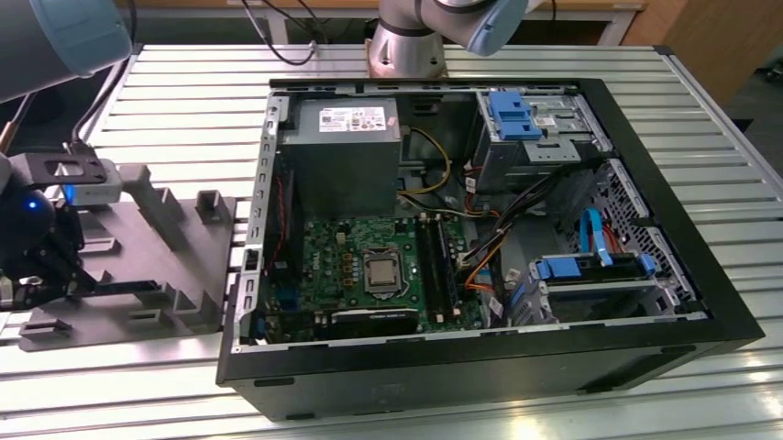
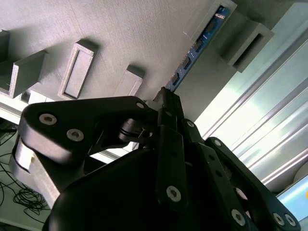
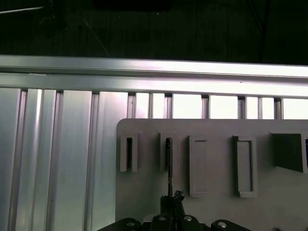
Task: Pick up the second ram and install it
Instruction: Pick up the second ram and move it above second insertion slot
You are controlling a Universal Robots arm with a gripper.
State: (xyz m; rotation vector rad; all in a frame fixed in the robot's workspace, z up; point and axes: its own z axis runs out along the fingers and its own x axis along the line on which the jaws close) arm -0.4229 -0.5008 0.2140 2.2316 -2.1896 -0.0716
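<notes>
Second ram (image 2: 197, 44): thin, long, blue-green board, set edge-on in a slot of the grey holder (image 3: 216, 144). Pinched at one end by the closed gripper (image 2: 166, 100).

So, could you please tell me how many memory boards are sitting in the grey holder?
1. The second ram stands on edge in a slot of the grey holder, at the tip of the gripper. The gripper hides part of the holder, so another may be unseen.
</notes>
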